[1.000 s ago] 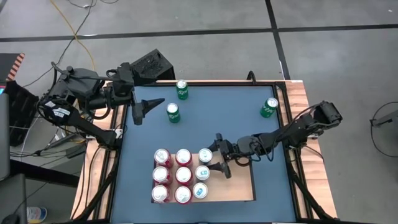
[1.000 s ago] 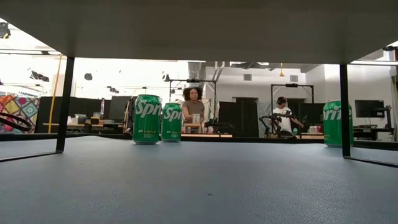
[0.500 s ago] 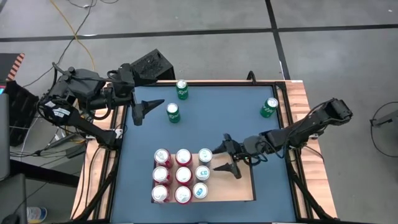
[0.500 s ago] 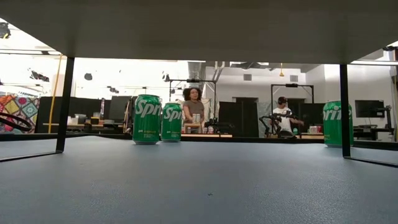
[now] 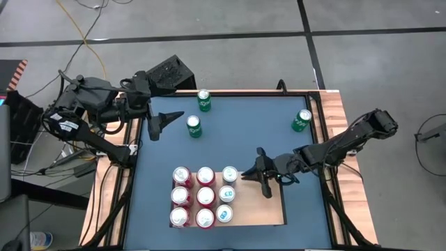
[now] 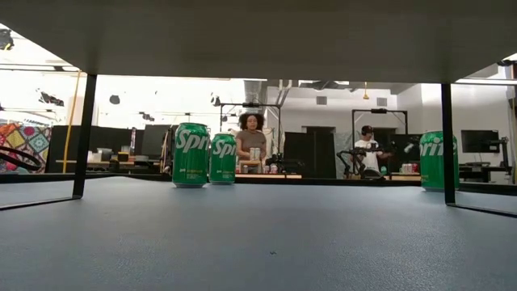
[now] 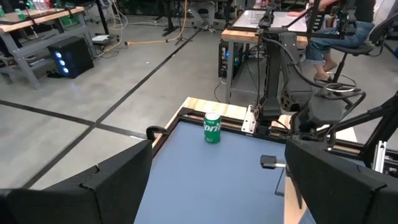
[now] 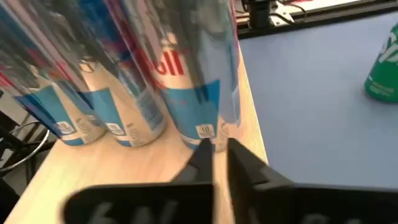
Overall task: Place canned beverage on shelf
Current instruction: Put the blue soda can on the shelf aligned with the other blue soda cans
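Observation:
The shelf (image 5: pixel 268 209), a pale tan board, stands on black legs above the blue table near its front edge. Several red and blue cans (image 5: pixel 204 196) stand on it in rows. My right gripper (image 5: pixel 243 175) is shut and empty; it points level at the far blue can (image 5: pixel 229 174) of the right row. In the right wrist view its tips (image 8: pixel 219 149) stand at that can's foot (image 8: pixel 205 132). Three green cans (image 5: pixel 194 126) (image 5: pixel 203 100) (image 5: pixel 302 120) stand upright on the table. My left gripper (image 5: pixel 164 122) hangs open at the far left. My right gripper's shut fingertips (image 8: pixel 233 149) stand right at the foot of the nearest blue can, coming level from the table's right. I cannot tell whether they touch it. The can stands upright on the shelf.
The shelf's right part (image 8: pixel 149 168) is bare wood. A wooden frame with black rails (image 5: pixel 327 139) borders the table. People sit at desks in the room beyond (image 6: pixel 252 137).
My right gripper has drawn back from the blue can toward the table's right edge and shut its fingers, which stood open half a second ago. The can has stayed upright on the shelf.

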